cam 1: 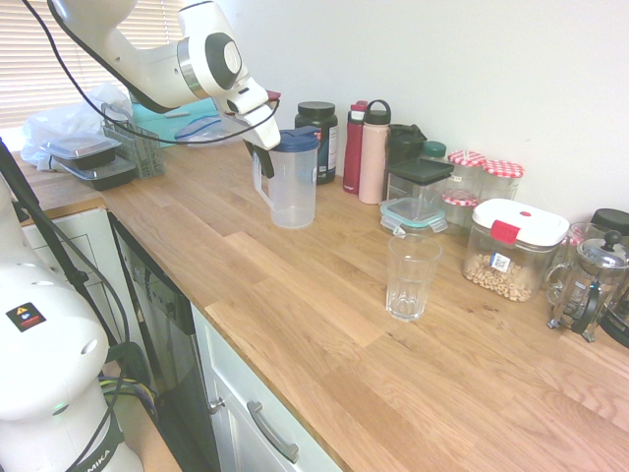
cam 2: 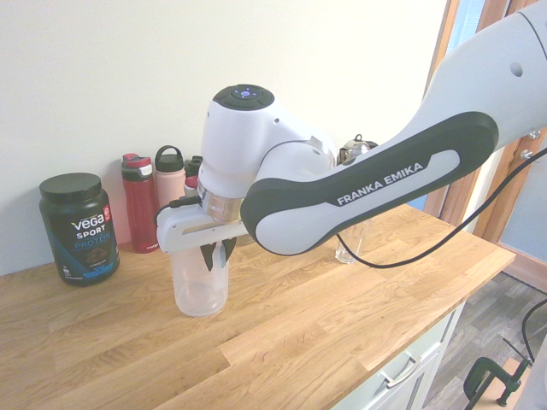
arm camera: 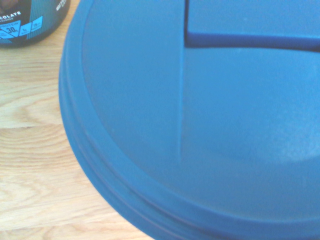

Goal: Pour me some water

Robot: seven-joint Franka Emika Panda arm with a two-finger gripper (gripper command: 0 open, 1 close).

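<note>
First exterior view shows our jug (cam 1: 294, 193) upright on the bench (cam 1: 280, 297), its long axis vertical and its handle (cam 1: 260, 189) facing the robot's side. The pincer (cam 2: 218, 258) is closed on that handle, its fingers pointing down, so the jug's body lies just beyond the grip. We see the arm (cam 1: 157, 74) arched over from the robot's base, wrist bent downward beside the lid (cam 1: 299, 140). The glass (cam 1: 411, 279) stands well apart; we judge a lift and carry towards it comes next.
</note>
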